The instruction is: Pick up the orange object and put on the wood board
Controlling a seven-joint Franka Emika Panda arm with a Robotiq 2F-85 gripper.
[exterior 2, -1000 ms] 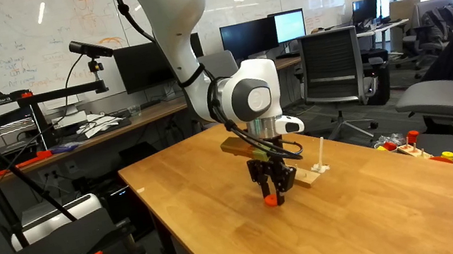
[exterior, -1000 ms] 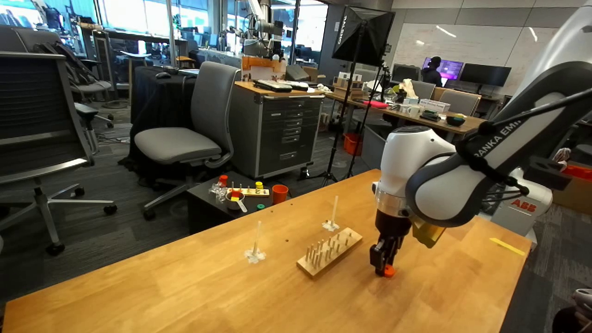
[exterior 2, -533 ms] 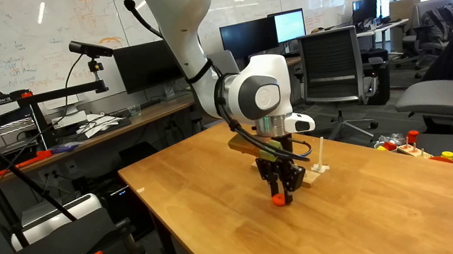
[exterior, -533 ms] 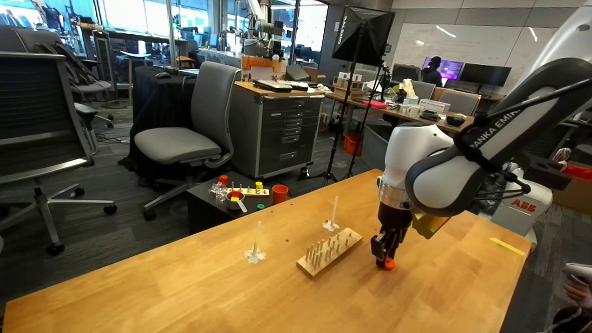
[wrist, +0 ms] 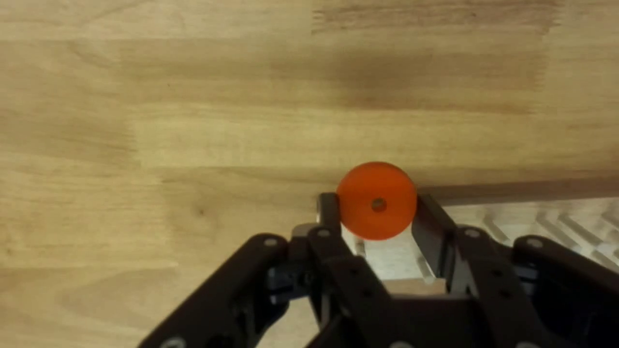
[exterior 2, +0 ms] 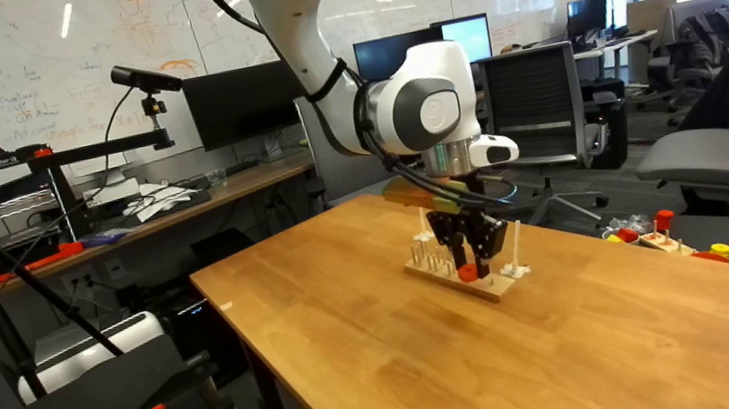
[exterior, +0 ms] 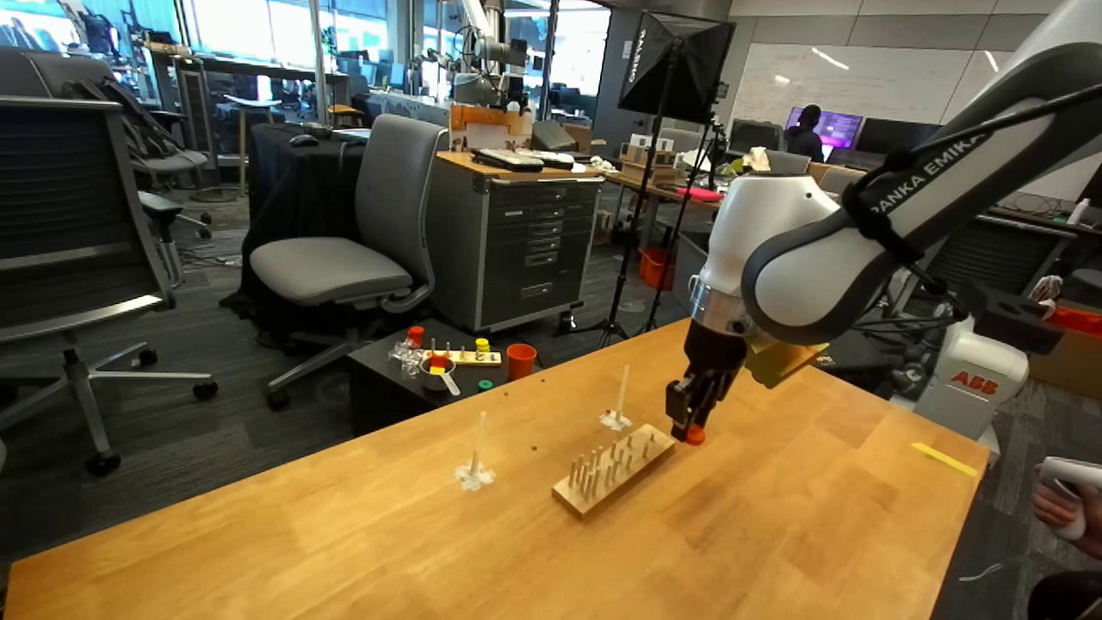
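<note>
The orange object [wrist: 377,183] is a round disc with a small centre hole. My gripper [wrist: 378,209] is shut on it, one finger on each side, in the wrist view. In both exterior views the disc [exterior: 696,437] is between the fingertips [exterior 2: 473,274], raised off the table. The wood board [exterior: 618,482] is a narrow plank with several upright pegs. In the wrist view the board [wrist: 391,265] lies lower right, its sparsely pegged end partly behind the disc and fingers. The disc is close to that end; the exact height above it cannot be told.
Two thin upright sticks, one near [exterior: 478,443] and one farther [exterior: 622,392], are taped to the wooden table [exterior: 344,534] beside the board. A low black side table [exterior: 387,405] holds an orange cup [exterior: 520,362]. A person's hand [exterior: 1063,508] shows at the edge.
My gripper has lifted the orange disc off the table and carried it toward the sparsely pegged end of the board. The board has not moved.
</note>
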